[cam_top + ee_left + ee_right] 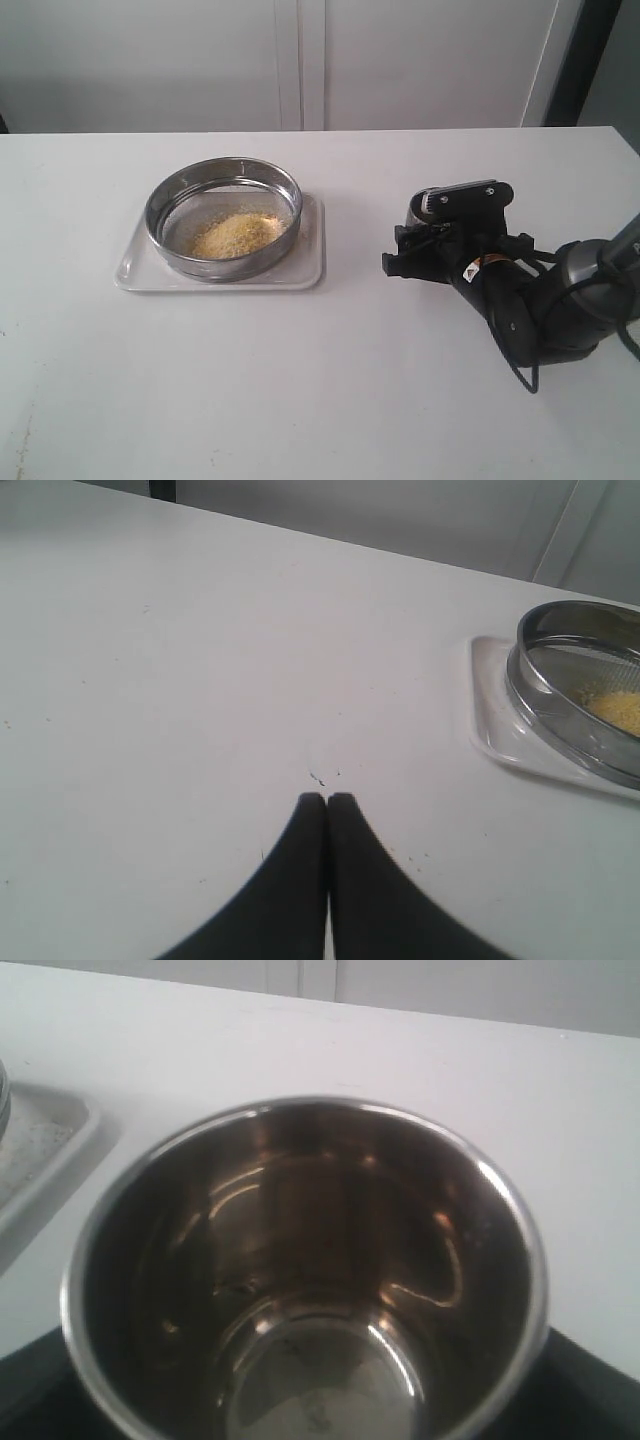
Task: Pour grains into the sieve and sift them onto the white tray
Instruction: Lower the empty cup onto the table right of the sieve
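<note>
The sieve (160,222), a wide steel ring with mesh, rests on the white tray (306,268) left of centre in the exterior view. A heap of golden-yellow grains (238,235) lies on its mesh. My right gripper (425,248) sits low over the table to the tray's right, shut on a small steel cup (420,208). The right wrist view looks straight into that cup (300,1260); it is empty. My left gripper (327,800) is shut on nothing above bare table, with the sieve (560,715), grains (620,710) and tray (490,695) off to one side.
The white table (300,380) carries nothing else. A corner of the tray (40,1150) shows beside the cup in the right wrist view. A pale wall and cabinet doors (300,60) stand behind the table's far edge.
</note>
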`<action>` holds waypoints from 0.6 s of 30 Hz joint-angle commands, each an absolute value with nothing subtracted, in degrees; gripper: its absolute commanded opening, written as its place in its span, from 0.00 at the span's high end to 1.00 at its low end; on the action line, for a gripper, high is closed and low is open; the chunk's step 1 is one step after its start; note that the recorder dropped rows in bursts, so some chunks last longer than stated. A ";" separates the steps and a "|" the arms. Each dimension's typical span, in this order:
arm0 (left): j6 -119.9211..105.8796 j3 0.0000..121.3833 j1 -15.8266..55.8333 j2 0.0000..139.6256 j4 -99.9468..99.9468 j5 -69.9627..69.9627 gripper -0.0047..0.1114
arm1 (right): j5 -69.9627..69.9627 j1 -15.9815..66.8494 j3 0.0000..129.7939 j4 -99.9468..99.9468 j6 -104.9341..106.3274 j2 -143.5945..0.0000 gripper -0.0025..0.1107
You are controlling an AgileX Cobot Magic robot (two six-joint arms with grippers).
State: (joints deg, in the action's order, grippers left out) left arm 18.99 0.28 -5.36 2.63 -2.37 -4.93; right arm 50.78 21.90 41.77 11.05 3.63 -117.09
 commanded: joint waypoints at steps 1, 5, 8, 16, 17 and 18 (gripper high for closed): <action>18.78 0.00 -5.48 2.63 -2.16 -4.55 0.96 | 49.75 21.67 43.31 10.63 4.36 -118.02 0.98; 18.78 0.00 -5.48 2.63 -2.16 -4.55 0.96 | 49.86 21.67 43.54 10.63 4.36 -119.43 0.98; 18.78 0.00 -5.48 2.63 -2.16 -4.55 0.96 | 49.86 21.67 43.54 10.63 4.95 -120.50 0.98; 18.78 0.00 -5.48 2.63 -2.16 -4.55 0.96 | 48.81 21.67 43.54 10.63 7.85 -120.86 0.98; 18.78 0.00 -5.48 2.63 -2.16 -4.55 0.96 | 48.81 21.67 43.54 10.59 7.94 -120.86 0.96; 18.78 0.00 -5.48 2.63 -2.16 -4.55 0.96 | 48.81 21.67 43.54 10.59 7.94 -120.86 0.95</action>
